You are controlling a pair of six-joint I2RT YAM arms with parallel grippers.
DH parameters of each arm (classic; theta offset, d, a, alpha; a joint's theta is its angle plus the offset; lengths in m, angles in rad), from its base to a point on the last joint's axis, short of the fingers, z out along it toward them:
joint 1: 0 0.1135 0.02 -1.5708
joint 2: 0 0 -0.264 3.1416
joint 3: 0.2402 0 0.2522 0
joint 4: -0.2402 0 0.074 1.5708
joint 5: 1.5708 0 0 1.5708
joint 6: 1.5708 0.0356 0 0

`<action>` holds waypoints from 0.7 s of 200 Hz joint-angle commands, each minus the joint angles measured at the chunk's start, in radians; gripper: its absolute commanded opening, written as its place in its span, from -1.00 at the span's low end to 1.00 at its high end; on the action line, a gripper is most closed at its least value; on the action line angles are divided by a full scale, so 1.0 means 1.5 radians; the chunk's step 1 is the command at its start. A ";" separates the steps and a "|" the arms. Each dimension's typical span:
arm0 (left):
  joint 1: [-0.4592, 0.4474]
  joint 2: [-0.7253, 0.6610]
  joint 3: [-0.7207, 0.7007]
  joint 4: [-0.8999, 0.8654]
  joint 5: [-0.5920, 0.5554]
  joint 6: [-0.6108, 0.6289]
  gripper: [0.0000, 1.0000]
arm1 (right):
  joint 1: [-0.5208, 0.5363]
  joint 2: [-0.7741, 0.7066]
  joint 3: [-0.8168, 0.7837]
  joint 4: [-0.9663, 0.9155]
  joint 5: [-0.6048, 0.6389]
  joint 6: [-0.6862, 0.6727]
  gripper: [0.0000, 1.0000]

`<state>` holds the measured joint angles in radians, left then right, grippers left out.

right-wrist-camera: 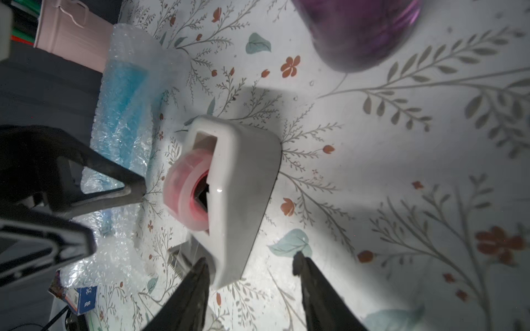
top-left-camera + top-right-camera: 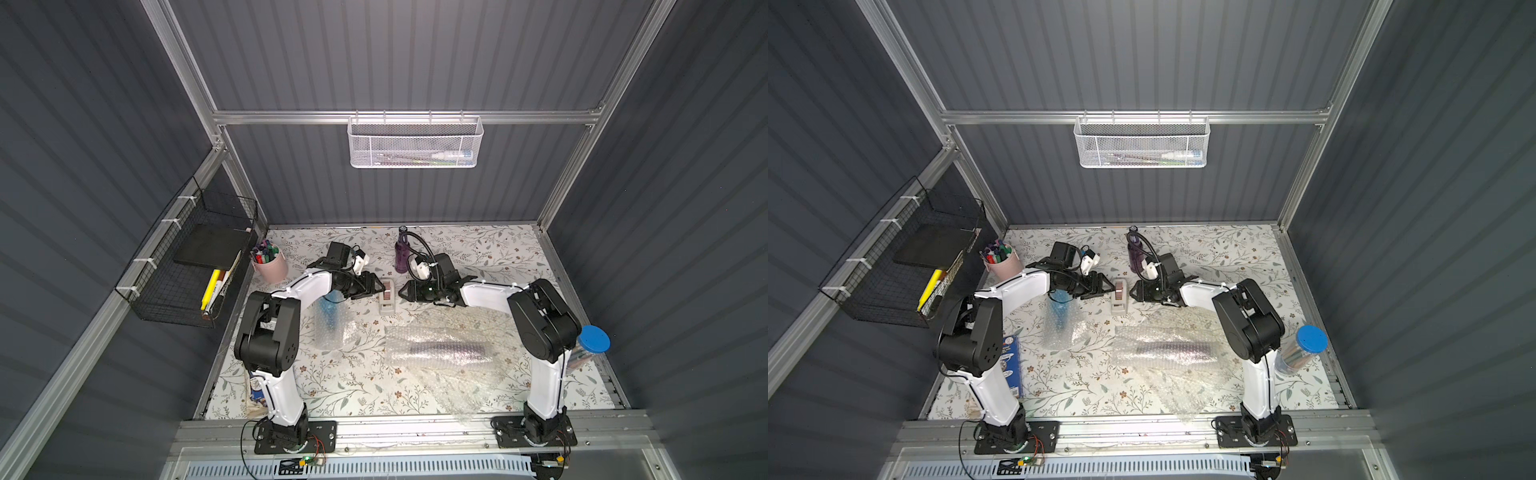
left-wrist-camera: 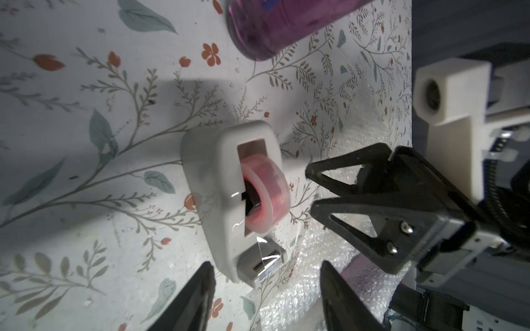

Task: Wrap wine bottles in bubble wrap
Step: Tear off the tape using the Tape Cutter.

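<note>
One purple wine bottle stands upright at the back of the table. A blue bottle lies rolled in bubble wrap under my left arm. Another dark bottle lies under a crinkled bubble wrap sheet in front of my right arm. A white tape dispenser with a pink roll stands between the two grippers. My left gripper is open, with the dispenser's cutter end just off its tips. My right gripper is open too, one finger beside the dispenser's corner.
A pink cup of markers stands at the back left. A blue-lidded clear cylinder is at the right edge. A booklet lies by the left arm's base. A black wire basket hangs on the left wall, a white mesh basket on the back.
</note>
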<state>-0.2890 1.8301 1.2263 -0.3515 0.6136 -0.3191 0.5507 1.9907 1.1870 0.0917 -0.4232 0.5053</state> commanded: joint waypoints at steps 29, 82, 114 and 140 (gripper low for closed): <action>-0.004 0.027 -0.029 0.078 0.054 -0.041 0.04 | 0.010 0.038 0.029 0.053 -0.015 0.050 -0.05; -0.010 0.028 -0.059 0.116 0.073 -0.065 -0.08 | 0.016 0.046 0.041 0.040 -0.009 0.074 -0.12; -0.016 0.042 -0.075 0.150 0.104 -0.086 -0.20 | 0.018 0.048 0.053 0.022 0.000 0.089 -0.16; -0.022 0.045 -0.071 0.150 0.106 -0.087 -0.24 | 0.020 0.048 0.058 0.014 0.004 0.098 -0.19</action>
<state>-0.3099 1.8816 1.1225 -0.1509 0.7376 -0.4347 0.5747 2.0487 1.2472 0.1398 -0.4320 0.6209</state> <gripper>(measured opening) 0.388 0.412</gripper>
